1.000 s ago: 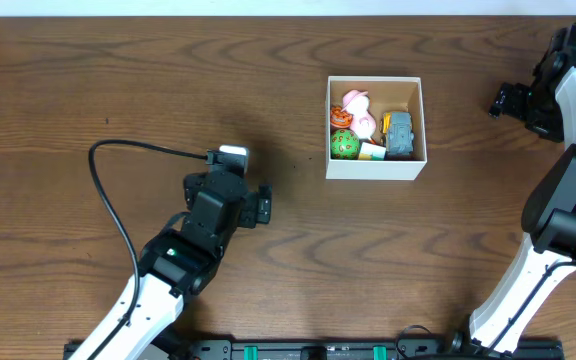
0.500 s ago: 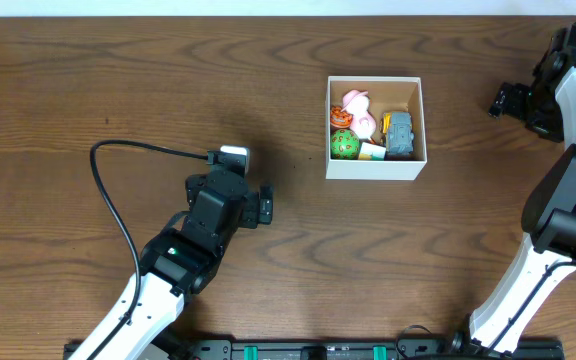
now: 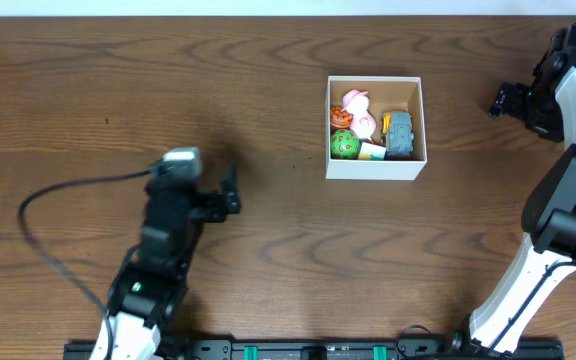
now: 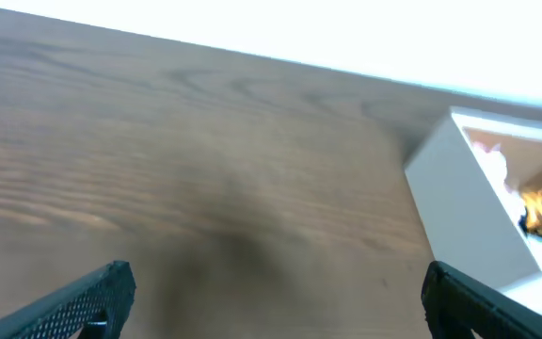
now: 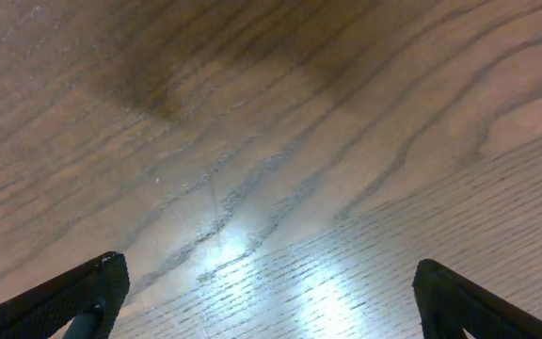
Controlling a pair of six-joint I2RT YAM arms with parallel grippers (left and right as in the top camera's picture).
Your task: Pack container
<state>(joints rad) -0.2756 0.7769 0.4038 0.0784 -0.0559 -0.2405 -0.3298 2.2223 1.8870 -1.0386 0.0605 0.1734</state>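
The left arm was raised over the near-left of the tabletop [image 3: 88,90]. The left end effector [image 3: 231,190] pointed forward, its fingers spread wide and released, with nothing between them. The right arm reared up at the far right edge, and the right end effector [image 3: 498,100] was likewise open and empty above glossy dark wood grain. The container [image 3: 376,168], a square, shallow, white-walled cardboard box, sat right of centre. It held small toys [image 3: 368,130] coloured pink, green, orange and grey-blue.
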